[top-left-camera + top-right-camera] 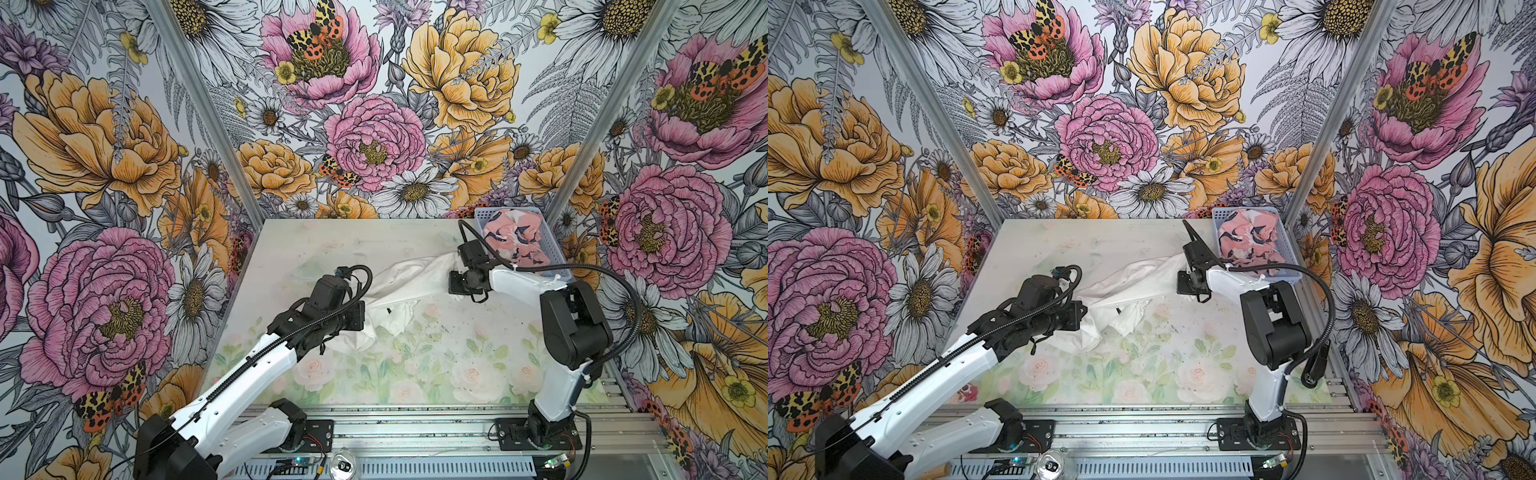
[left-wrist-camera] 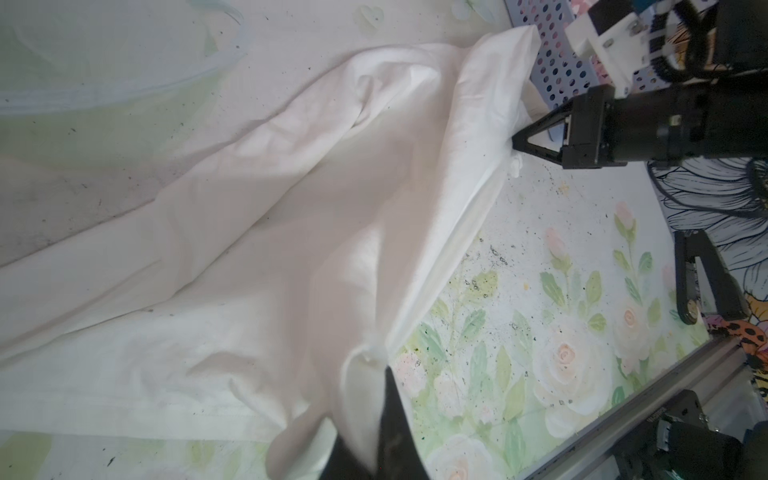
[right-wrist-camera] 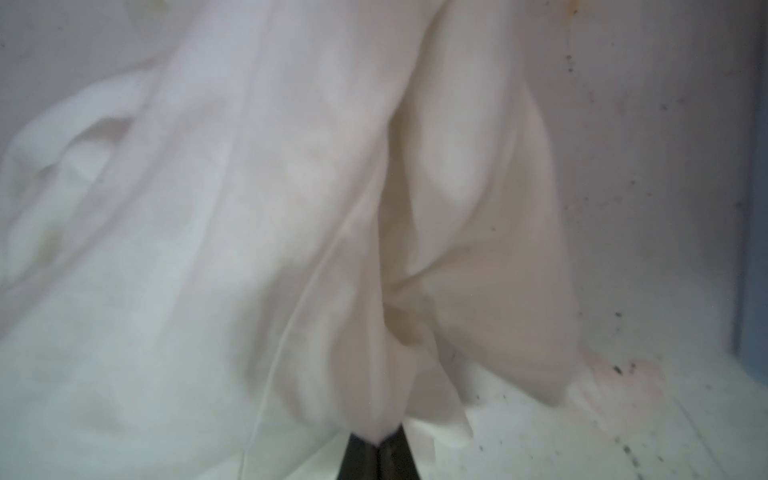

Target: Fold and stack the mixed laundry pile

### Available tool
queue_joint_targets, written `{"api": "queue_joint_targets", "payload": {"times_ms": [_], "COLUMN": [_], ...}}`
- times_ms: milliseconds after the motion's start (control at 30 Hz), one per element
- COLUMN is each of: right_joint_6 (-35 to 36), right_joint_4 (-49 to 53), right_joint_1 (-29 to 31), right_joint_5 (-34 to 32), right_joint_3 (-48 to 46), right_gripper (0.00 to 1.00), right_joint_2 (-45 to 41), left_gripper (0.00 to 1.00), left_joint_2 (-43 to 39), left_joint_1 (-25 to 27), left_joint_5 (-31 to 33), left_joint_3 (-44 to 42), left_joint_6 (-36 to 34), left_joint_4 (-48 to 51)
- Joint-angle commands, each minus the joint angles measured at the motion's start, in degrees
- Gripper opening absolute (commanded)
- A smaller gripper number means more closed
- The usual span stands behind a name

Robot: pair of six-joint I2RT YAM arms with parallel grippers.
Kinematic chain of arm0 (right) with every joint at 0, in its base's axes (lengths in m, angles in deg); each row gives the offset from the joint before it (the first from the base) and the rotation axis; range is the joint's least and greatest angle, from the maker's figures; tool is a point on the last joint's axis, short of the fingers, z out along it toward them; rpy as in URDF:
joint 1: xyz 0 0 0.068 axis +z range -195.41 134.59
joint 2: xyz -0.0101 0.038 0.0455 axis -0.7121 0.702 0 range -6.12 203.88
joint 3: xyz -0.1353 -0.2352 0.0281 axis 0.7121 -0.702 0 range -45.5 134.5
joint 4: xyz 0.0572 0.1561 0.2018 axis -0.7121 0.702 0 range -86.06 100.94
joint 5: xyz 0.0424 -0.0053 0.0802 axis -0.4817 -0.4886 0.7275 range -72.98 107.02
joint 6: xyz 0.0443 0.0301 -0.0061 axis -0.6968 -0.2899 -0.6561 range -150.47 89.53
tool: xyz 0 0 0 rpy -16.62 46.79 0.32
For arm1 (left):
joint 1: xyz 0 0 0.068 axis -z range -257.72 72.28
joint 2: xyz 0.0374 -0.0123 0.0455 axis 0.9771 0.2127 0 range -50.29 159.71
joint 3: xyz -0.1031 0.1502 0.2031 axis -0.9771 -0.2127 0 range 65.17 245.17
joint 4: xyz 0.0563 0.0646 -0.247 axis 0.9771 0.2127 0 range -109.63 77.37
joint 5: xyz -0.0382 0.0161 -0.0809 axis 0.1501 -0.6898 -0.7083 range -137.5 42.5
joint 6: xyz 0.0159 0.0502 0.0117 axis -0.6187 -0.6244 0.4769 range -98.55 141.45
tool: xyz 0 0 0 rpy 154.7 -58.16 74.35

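The white garment (image 1: 405, 282) (image 1: 1129, 286) lies stretched and rumpled across the middle of the table in both top views. My left gripper (image 2: 380, 372) is shut on its near-left end; in a top view only a dark tip (image 1: 387, 311) shows past the wrist. My right gripper (image 3: 378, 442) is shut on the opposite end, near the basket, and its closed jaws (image 2: 517, 143) show in the left wrist view. The cloth sags between the two grips. The pink garment (image 1: 517, 239) (image 1: 1250, 241) with navy-and-white blotches lies crumpled in the basket.
A light blue perforated basket (image 1: 481, 216) (image 1: 1220, 215) stands at the table's back right corner, just behind my right wrist. The floral table mat (image 1: 415, 374) ends at a metal rail (image 1: 415, 419) in front. Patterned walls close in three sides.
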Motion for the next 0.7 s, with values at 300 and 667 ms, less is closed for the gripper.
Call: {"api": "queue_joint_targets", "payload": {"times_ms": [300, 667], "right_joint_6": [-2.67, 4.98], "right_joint_4": [27.57, 28.55], "right_joint_1": [-0.62, -2.0], "right_joint_5": [-5.31, -9.61], "right_joint_3": [13.67, 48.53], "right_gripper": [0.0, 0.0], "right_joint_2": [-39.46, -19.61], "left_gripper": [0.0, 0.0], "left_joint_2": [-6.89, 4.95], "left_joint_1": [1.46, -6.9], "left_joint_5": [5.61, 4.72], "left_joint_3": [22.27, 42.7], "left_joint_6": [-7.64, -14.3], "left_joint_4": [12.38, 12.0]}}
